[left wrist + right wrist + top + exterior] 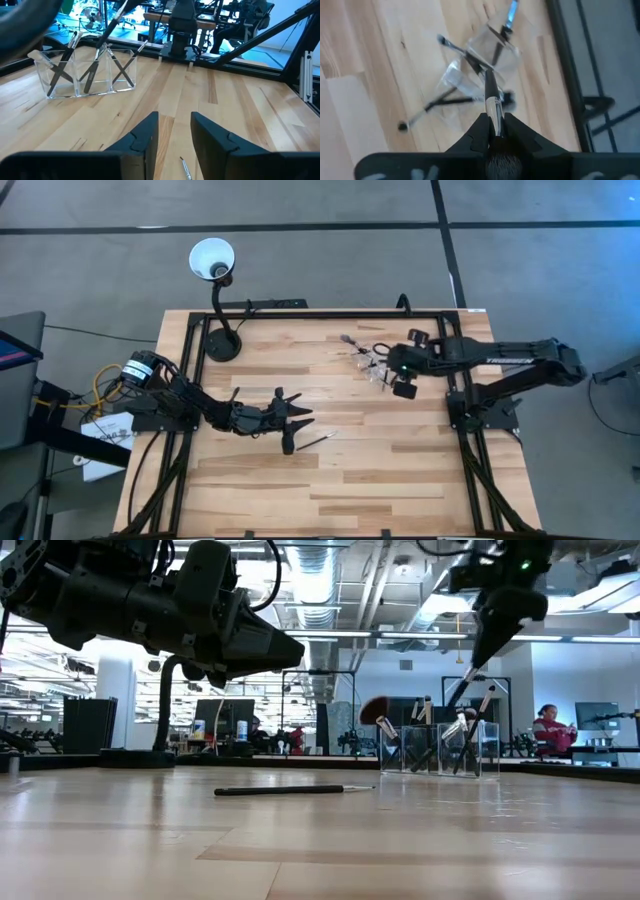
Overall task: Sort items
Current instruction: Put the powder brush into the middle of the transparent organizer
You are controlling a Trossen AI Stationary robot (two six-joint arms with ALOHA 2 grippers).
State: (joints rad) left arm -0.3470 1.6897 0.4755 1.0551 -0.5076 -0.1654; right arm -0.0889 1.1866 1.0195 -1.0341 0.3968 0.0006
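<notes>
A clear plastic holder (pixel 375 366) stands on the far right part of the table, with several slim makeup brushes (pixel 432 735) leaning in its compartments; one is fan-shaped (pixel 374 710). My right gripper (pixel 494 129) hangs over the holder (pixel 482 55), shut on one brush (pixel 470 675). A single dark-handled brush (pixel 316 442) lies flat on the table near the middle. My left gripper (pixel 175 132) is partly open and raised above the table, just beside that brush (pixel 185 168), touching nothing. My right gripper pinches a brush between its two fingers at the silvery ferrule (pixel 493 111), just below the bristles (pixel 500 160). The fingers come from above, slanting down, and lie along the brush. The brush is lifted, and its dark handle end (pixel 485 80) points down into the holder.
A black gooseneck lamp with a white shade (pixel 212 259) stands at the far left corner on its base (pixel 222 346). A black frame (pixel 468 470) runs along the table's edges. Bare wood (pixel 380 480) fills the near half. A person (pixel 548 730) sits in the room behind.
</notes>
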